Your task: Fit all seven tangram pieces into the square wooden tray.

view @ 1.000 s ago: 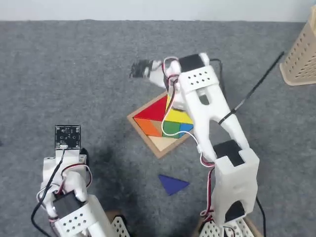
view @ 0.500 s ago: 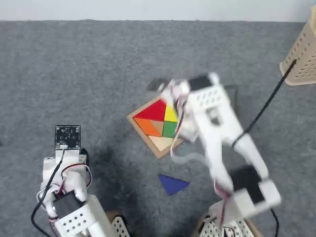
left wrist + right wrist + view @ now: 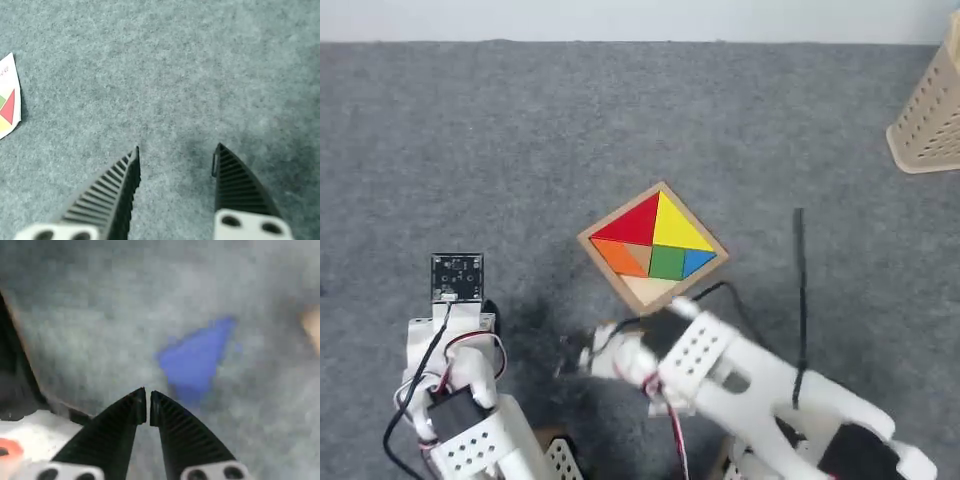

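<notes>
High view: square wooden tray is being seen corner-on near the middle of the grey counter. Coloured pieces are being held inside it: red triangle and yellow triangle in the far half, orange piece, green square and small blue piece in a row below them. The tray's near corner is showing pale wood; whether that is a piece or bare floor cannot be told. Right arm is being stretched low across the counter, near the tray's near corner and apart from it. Left arm is being kept well off to the other side.

Right wrist view: right gripper is being held narrow, fingertips almost meeting, nothing between them. Loose blue triangle is lying on the counter just beyond the tips, outside the tray, blurred, not touched.

Left wrist view: left gripper is being held wide apart over bare counter, holding nothing. A white card with coloured shapes is being cut off at the picture's edge.

High view, margins: pale slatted basket at the far corner; a thin black rod beside the tray.
</notes>
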